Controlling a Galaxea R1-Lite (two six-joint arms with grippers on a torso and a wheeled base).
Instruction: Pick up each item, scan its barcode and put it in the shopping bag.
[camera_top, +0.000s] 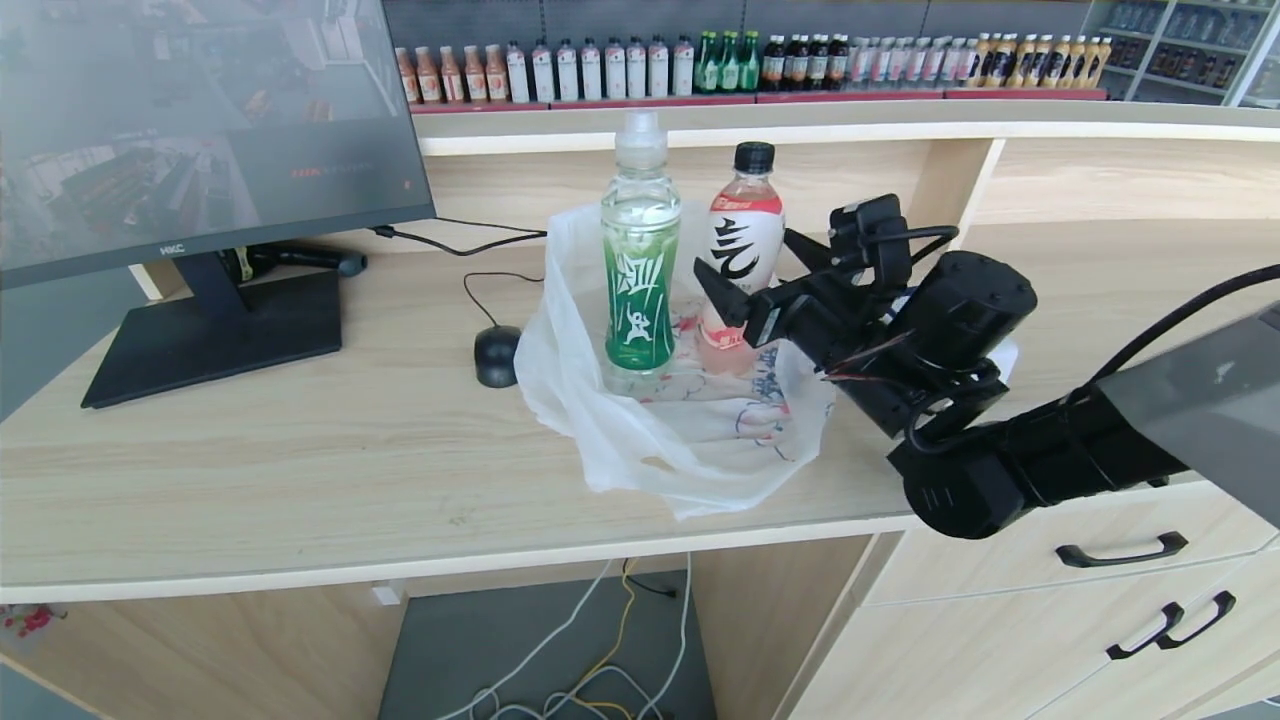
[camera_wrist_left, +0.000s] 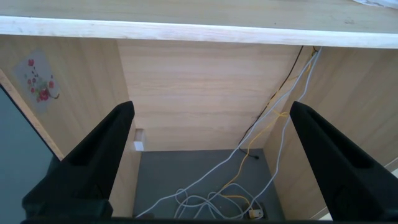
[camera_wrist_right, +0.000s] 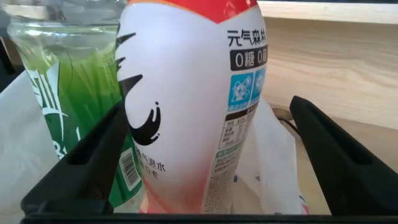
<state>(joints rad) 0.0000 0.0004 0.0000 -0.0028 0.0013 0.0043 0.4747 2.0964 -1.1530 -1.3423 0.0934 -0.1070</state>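
Observation:
Two bottles stand upright in the white shopping bag (camera_top: 690, 440) on the wooden counter: a green-labelled bottle (camera_top: 640, 270) and, to its right, a pink bottle with a white and red label (camera_top: 745, 240). My right gripper (camera_top: 745, 252) is open, one finger on each side of the pink bottle at label height. Up close, the pink bottle (camera_wrist_right: 193, 106) sits between the spread fingers of the right gripper (camera_wrist_right: 206, 106), with the green bottle (camera_wrist_right: 68, 124) beside it and the bag (camera_wrist_right: 273, 162) behind. My left gripper (camera_wrist_left: 211, 106) hangs open below the counter edge, holding nothing.
A monitor (camera_top: 190, 120) stands at the left, with a black handheld scanner (camera_top: 300, 258) behind its foot and a mouse (camera_top: 496, 355) beside the bag. Drawers (camera_top: 1120, 550) sit under the counter at the right. Cables (camera_wrist_left: 249, 180) lie below it.

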